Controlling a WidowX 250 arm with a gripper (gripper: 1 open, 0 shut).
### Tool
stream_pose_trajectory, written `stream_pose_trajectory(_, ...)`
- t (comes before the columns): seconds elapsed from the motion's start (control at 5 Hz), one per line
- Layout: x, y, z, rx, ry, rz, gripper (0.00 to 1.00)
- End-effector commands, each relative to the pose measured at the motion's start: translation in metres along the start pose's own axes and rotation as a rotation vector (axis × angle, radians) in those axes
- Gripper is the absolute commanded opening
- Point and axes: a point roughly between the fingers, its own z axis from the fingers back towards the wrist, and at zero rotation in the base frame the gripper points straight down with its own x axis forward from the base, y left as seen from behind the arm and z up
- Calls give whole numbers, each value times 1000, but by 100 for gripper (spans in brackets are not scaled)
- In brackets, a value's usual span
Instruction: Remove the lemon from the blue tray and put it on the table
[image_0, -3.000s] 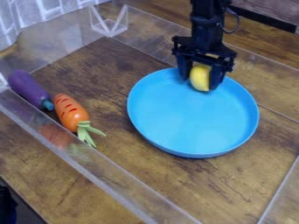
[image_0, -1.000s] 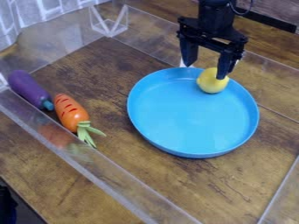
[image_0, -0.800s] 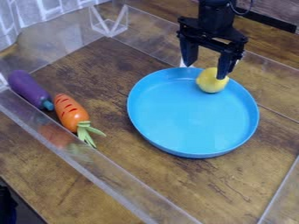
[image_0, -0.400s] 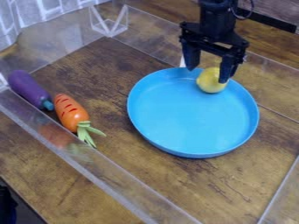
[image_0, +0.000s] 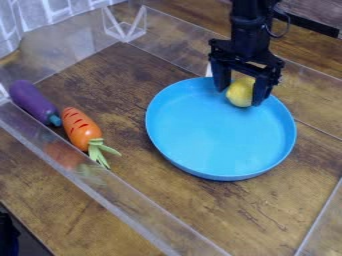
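Observation:
A small yellow lemon lies in the big round blue tray, close to the tray's far rim. My black gripper points straight down over it, open, one finger on each side of the lemon; whether the pads touch the fruit I cannot tell. The tray rests on the dark brown wooden table.
An orange carrot and a purple eggplant lie at the left beside a clear plastic wall. A clear plastic piece stands at the back. Bare wood shows left of and in front of the tray.
The open gripper has come down from just above the lemon so that its fingers now straddle it. The lemon, the tray and the vegetables have not moved.

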Motion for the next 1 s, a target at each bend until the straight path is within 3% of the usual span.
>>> stream_pose_trajectory(0.0,17,-10,19,-9,-76,-28,100)
stream_pose_trajectory(0.2,19,-10,16,-14,-80,-28,0)
stream_pose_trajectory(0.4,19,-10,20,-19,-85,-18,100)
stream_pose_trajectory(0.8,22,-8,32,-30,-101,-1,100)
